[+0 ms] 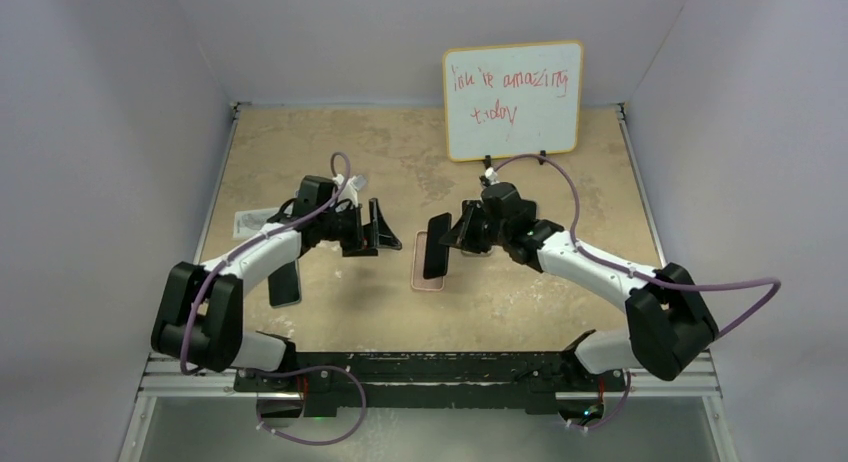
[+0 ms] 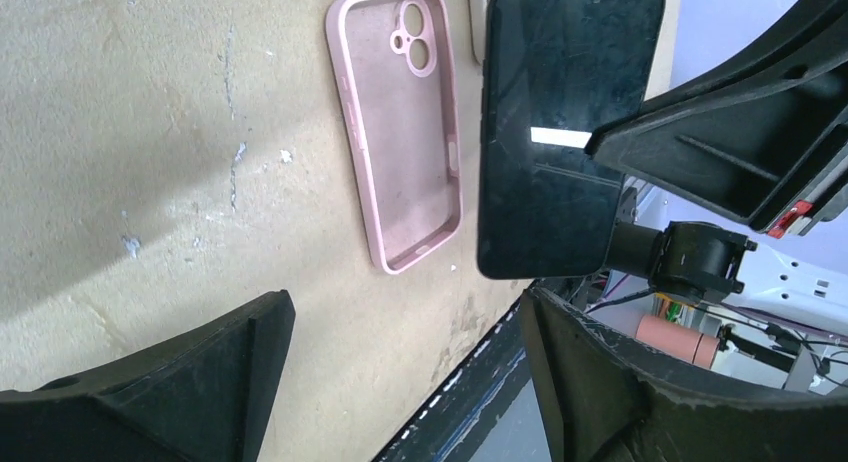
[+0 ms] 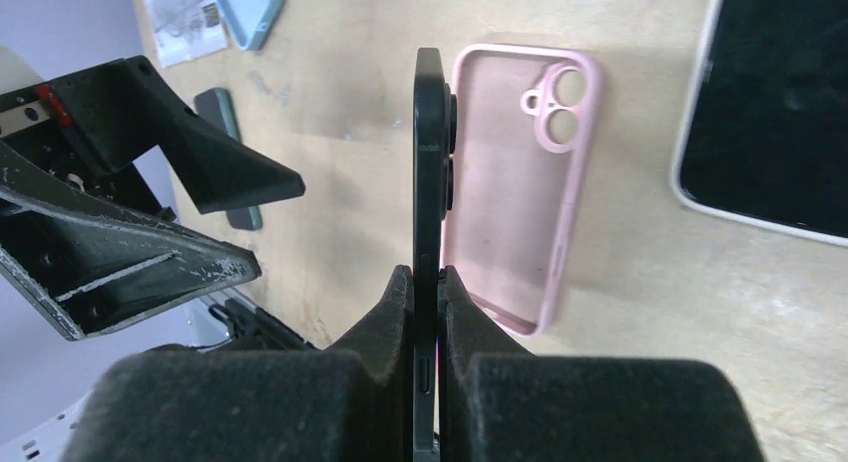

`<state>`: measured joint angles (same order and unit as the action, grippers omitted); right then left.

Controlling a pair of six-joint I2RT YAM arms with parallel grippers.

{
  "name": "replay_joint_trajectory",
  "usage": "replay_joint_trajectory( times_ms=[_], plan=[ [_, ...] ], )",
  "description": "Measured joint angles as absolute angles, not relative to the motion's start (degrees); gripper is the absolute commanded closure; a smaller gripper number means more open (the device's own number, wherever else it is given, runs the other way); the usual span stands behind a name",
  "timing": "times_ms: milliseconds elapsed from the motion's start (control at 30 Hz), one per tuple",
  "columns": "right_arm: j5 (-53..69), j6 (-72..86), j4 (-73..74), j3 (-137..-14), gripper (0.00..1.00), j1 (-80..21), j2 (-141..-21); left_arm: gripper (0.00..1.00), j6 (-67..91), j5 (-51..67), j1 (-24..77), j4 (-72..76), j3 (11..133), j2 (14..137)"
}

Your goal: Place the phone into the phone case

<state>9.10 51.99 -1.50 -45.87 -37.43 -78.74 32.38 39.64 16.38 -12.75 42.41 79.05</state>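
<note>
Your right pincer clamps the black phone by one long side, holding it on edge above the pink phone case lying flat on the table. Your left pincer hangs released, facing the phone's screen, with tabletop showing beneath it.

Plain pale walls enclose a worn tan tabletop at nine, twelve and three o'clock. A whiteboard with red handwriting stands at one o'clock, under soft, even light.

Tan table: you have the pink phone case lying open side up, with a white-edged phone just beside it. Well to the left lie a dark phone and a blue case overlapping a printed sheet.
</note>
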Motion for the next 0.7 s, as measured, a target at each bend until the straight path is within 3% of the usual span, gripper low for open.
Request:
replay_joint_trajectory(
  times_ms=[700],
  plan=[
    [17.7, 50.9, -4.6, -46.8, 1.0, -32.4, -91.9, 0.31, 37.4, 40.5, 19.4, -0.3, 42.8, 92.3]
  ],
)
